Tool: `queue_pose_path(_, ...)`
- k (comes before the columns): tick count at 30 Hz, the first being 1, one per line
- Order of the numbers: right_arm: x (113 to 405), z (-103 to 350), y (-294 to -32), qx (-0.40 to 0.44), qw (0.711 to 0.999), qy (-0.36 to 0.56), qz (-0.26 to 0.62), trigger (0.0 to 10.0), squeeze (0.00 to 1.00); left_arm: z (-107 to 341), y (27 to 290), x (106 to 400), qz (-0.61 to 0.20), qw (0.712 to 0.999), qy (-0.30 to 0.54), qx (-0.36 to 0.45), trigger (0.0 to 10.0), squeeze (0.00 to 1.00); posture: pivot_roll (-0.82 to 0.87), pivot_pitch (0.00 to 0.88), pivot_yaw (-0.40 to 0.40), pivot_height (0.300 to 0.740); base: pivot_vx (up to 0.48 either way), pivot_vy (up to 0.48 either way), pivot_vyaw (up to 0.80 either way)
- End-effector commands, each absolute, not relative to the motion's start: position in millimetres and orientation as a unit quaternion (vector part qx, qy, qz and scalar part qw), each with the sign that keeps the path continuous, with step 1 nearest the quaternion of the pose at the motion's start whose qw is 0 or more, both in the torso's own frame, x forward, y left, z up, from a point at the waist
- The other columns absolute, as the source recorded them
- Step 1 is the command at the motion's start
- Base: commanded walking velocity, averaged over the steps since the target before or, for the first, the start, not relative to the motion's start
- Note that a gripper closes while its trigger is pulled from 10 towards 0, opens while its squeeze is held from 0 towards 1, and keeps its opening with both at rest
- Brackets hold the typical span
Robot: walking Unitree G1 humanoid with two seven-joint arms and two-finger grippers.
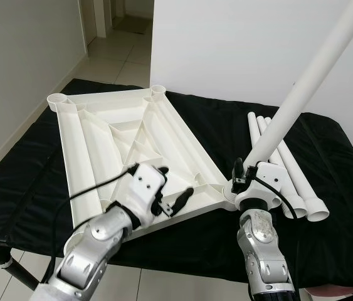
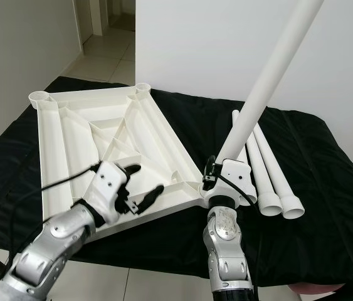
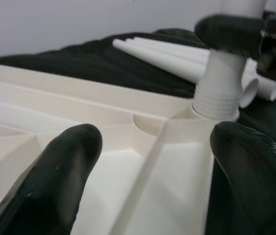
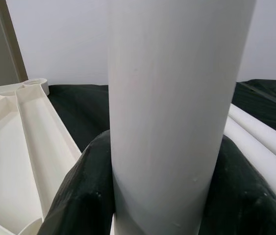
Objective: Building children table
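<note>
A white plastic table top (image 1: 120,135) lies upside down on a black cloth, its ribs and corner sockets facing up. A long white table leg (image 1: 314,72) stands tilted in the near right corner socket (image 3: 215,105), and my right gripper (image 1: 251,172) is shut on its lower end (image 4: 172,122). My left gripper (image 1: 175,188) is open, hovering over the near edge of the table top, its fingertips (image 3: 64,166) spread above the ribs. Three more white legs (image 1: 289,169) lie side by side on the cloth to the right.
The black cloth (image 1: 26,163) covers a low platform, with tiled floor (image 1: 163,282) in front of it. A white wall (image 1: 239,44) stands behind, and a doorway (image 1: 116,31) opens at the far left.
</note>
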State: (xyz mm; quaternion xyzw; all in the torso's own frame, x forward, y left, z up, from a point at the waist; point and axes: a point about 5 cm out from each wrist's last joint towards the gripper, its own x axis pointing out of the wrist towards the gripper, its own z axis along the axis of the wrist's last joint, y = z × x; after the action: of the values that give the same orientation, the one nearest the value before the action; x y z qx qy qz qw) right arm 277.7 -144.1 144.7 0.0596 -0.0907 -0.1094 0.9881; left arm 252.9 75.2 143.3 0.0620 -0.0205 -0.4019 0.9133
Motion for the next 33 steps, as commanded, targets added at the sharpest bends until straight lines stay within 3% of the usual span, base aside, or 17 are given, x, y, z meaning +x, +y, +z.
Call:
queue_pose_path(1, 275, 125, -151, 0.072, 0.985, -0.041, -0.149, 10.0, 0.13, 140, 71, 250, -0.443, 0.894, -0.008, 0.064, 10.0, 0.00, 0.01, 0.000, -0.065, 0.740, 0.000, 0.000, 0.00)
queue_pose_path(20, 274, 123, -150, 0.071, 0.987, -0.036, -0.142, 10.0, 0.13, 129, 77, 263, -0.389, 0.919, 0.020, 0.062, 10.0, 0.00, 0.00, 0.000, -0.064, 0.740, 0.000, 0.000, 0.00)
queue_pose_path(21, 274, 122, -150, 0.073, 0.987, -0.034, -0.139, 10.0, 0.20, 129, 78, 263, -0.387, 0.920, 0.020, 0.060, 10.0, 0.00, 0.00, 0.000, -0.064, 0.740, 0.000, 0.000, 0.00)
queue_pose_path(22, 274, 122, -150, 0.073, 0.987, -0.034, -0.139, 10.0, 0.20, 129, 78, 263, -0.387, 0.920, 0.020, 0.060, 10.0, 0.00, 0.00, 0.000, -0.064, 0.740, 0.000, 0.000, 0.00)
queue_pose_path(23, 274, 122, -150, 0.074, 0.987, -0.034, -0.137, 10.0, 1.00, 129, 78, 263, -0.385, 0.921, 0.021, 0.057, 10.0, 0.00, 0.00, 0.000, -0.066, 0.740, 0.000, 0.000, 0.00)
queue_pose_path(33, 275, 124, -151, 0.069, 0.990, -0.046, -0.115, 10.0, 1.00, 130, 79, 262, -0.379, 0.924, 0.021, 0.047, 10.0, 0.00, 0.00, 0.000, -0.068, 0.740, 0.000, 0.000, 0.00)
